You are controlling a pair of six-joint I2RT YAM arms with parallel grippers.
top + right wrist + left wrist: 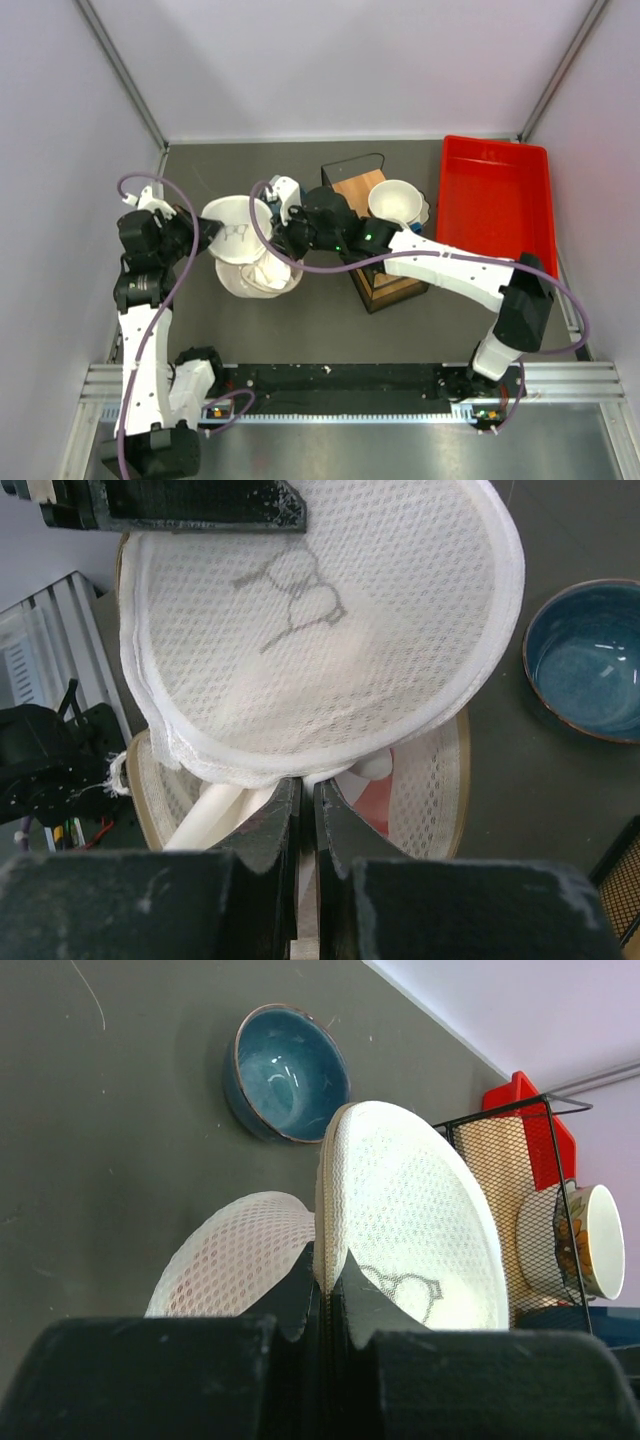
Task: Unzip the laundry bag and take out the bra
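The laundry bag (pixel 243 262) sits at 9 o'clock from the wire basket (pixel 500 1160), held between both arms. The left end effector (pixel 325 1282) is pressed together on the rim of its round end. The right end effector (pixel 305 792) pinches the opposite edge. The bra (pixel 365 798) shows pink in the gap. A blue bowl (pixel 285 1072) crowds the bag at 12 o'clock, and a red tray (pixel 495 200) lies at 3 o'clock.

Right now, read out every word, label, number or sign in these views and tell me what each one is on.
No words, numbers or brand names can be read in any view.
On the laundry bag, the round end carries only a black line drawing: a picture, not lettering.
The coloured specks by the left arm's base are too small to read.
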